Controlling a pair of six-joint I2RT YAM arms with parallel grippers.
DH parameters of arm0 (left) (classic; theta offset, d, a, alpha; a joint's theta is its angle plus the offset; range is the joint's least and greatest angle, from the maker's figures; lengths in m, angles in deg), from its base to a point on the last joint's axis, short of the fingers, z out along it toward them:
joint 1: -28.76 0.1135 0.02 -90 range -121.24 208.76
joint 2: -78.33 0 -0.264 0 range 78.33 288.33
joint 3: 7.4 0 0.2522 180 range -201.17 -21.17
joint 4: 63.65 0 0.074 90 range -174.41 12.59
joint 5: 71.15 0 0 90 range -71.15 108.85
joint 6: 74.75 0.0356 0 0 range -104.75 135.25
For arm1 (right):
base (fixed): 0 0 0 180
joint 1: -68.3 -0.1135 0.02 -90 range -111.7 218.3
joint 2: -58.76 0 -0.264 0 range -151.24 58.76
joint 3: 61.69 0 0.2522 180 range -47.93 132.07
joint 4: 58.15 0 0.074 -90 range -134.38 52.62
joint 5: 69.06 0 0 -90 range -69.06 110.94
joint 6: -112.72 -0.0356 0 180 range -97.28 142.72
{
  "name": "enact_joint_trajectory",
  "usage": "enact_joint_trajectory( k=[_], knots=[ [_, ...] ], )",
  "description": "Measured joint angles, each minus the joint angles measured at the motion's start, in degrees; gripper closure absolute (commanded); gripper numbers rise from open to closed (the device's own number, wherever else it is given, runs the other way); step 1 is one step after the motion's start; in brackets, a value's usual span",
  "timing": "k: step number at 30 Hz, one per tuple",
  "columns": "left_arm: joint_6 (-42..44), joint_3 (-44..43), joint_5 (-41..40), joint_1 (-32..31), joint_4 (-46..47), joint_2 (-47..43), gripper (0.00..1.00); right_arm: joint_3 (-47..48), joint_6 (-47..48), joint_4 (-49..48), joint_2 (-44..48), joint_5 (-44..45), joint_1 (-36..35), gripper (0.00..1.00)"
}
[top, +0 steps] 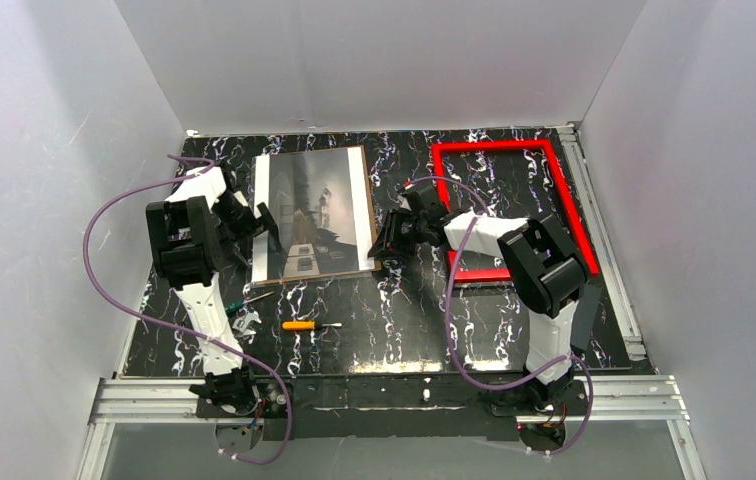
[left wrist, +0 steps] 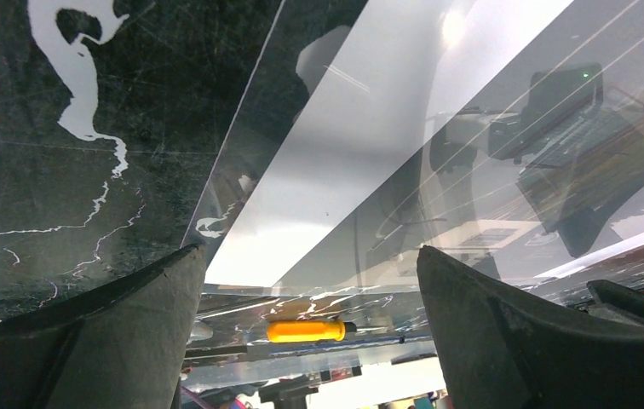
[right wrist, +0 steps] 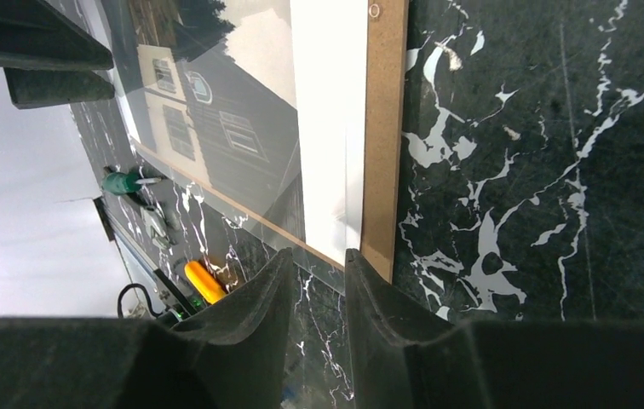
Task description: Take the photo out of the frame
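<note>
The photo [top: 314,215], a dim grey-black print with white side strips, lies face up on a brown backing board [top: 368,210] left of centre. A clear sheet [right wrist: 255,234] covers it and juts past the board's near edge. The red frame [top: 489,148] lies apart at the back right, with bare table inside it. My left gripper [top: 269,228] is wide open at the photo's left edge; its wrist view shows the photo [left wrist: 506,170] past the gripper [left wrist: 310,251]. My right gripper [top: 379,245] is at the board's near right corner [right wrist: 384,128]. That gripper [right wrist: 319,260] is narrowly open, and the clear sheet's corner reaches into the gap.
An orange-handled screwdriver [top: 299,325] lies on the black marbled table [top: 404,320] near the front. A green-handled screwdriver [top: 244,300] and a small metal tool [top: 247,322] lie by the left arm. White walls close in the back and both sides.
</note>
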Motion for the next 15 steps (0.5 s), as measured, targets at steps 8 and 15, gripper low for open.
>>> enact_joint_trajectory(
  k=[8,15],
  knots=[
    [0.02,-0.09,-0.31,0.0,-0.37,0.2,0.05,1.18,-1.55,-0.7,-3.85,-1.86,0.39,0.64],
    [0.0,-0.59,-0.35,0.0,-0.96,0.74,0.05,1.01,-3.45,-2.49,-4.04,-3.56,0.68,0.63]
  ],
)
